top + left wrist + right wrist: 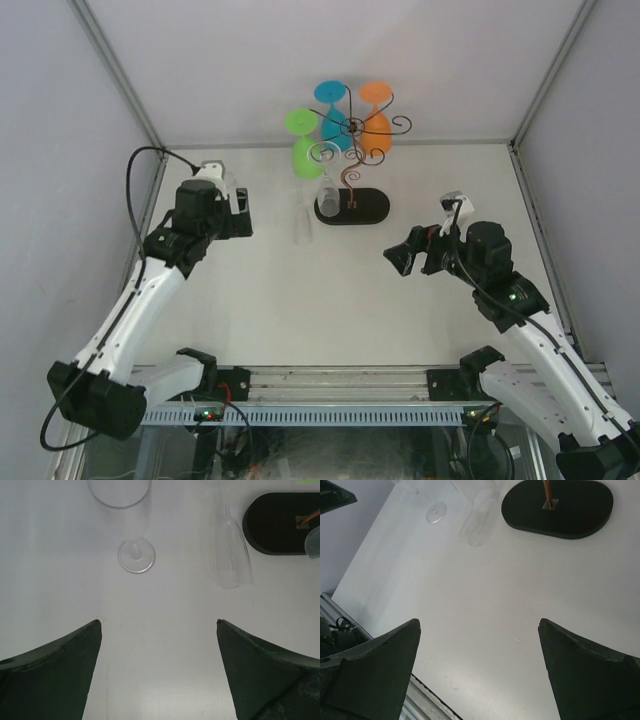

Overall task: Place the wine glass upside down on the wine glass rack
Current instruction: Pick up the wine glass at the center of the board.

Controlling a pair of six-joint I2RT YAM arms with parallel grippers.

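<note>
A clear wine glass (pixel 136 556) stands upright on the white table ahead of my left gripper (pixel 158 622); its foot also shows in the right wrist view (pixel 436 514). It barely shows from above. The wine glass rack (pixel 352 135), thin brown scrolled wire on a black oval base (pixel 365 207), stands at the back centre. Both grippers are open and empty. My left gripper (pixel 242 220) hovers left of the rack, and my right gripper (pixel 396 258) is to its right and nearer.
Green (pixel 305 150), blue (pixel 333 115) and orange (pixel 376 125) glasses hang upside down on the rack, along with a clear one (pixel 327 195). A clear flute (pixel 232 560) appears to lie on the table between the upright glass and the base. Grey walls enclose the table.
</note>
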